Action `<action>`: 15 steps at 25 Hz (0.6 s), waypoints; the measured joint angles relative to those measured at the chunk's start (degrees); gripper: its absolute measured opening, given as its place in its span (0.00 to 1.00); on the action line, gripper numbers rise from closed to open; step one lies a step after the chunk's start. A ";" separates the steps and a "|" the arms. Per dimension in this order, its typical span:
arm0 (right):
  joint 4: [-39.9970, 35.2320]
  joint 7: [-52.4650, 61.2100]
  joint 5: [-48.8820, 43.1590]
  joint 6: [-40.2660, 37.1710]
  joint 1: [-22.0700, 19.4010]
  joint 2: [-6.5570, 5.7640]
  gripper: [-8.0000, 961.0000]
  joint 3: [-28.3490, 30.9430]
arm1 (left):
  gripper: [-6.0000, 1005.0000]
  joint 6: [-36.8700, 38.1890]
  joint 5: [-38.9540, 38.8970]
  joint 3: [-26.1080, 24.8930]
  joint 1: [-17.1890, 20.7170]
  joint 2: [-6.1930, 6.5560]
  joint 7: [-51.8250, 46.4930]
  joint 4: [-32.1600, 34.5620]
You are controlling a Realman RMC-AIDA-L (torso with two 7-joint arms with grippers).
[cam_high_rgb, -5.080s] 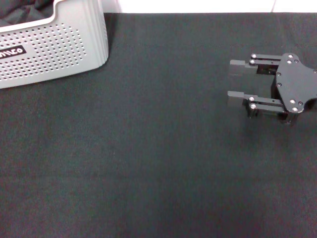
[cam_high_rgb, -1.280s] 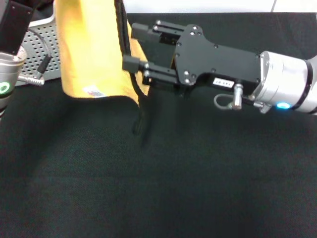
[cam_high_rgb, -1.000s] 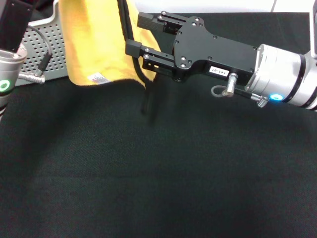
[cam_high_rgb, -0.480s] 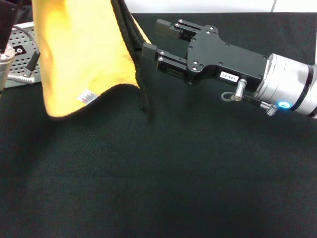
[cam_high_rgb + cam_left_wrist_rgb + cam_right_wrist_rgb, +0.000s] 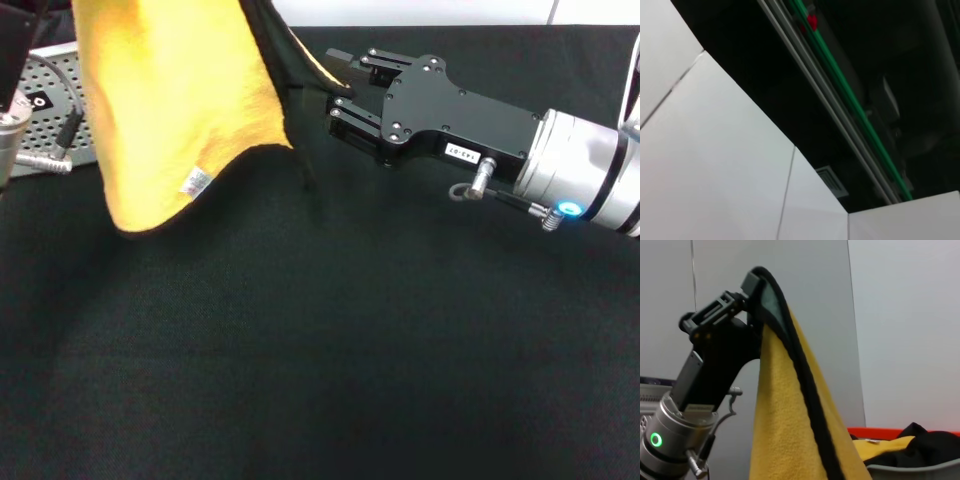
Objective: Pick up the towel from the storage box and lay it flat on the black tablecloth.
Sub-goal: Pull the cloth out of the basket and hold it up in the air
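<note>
We see the black tablecloth (image 5: 330,350) spread wide beneath. The towel (image 5: 180,110) hangs limp and light at ten o'clock, clenched at its top edge in the left tool (image 5: 747,290). The right tool (image 5: 340,85), fingers apart, reaches its black-edged side, where we judge a second hold belongs. The storage box (image 5: 55,110) sits behind.
</note>
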 joint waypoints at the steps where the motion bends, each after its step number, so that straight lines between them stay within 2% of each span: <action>1: 0.00 -0.09 -0.01 0.11 0.09 0.00 0.49 0.00 | 0.02 0.01 -0.01 0.51 0.02 0.01 -0.24 0.16; 8: -0.41 -0.52 -0.08 0.65 -0.23 0.00 0.41 -0.56 | 0.02 0.03 -0.34 1.55 0.43 0.08 -0.24 0.35; 15: -0.59 -0.66 -0.22 -2.50 -2.15 -0.08 0.34 -0.67 | 0.02 0.01 -2.37 1.17 1.59 0.18 0.15 0.37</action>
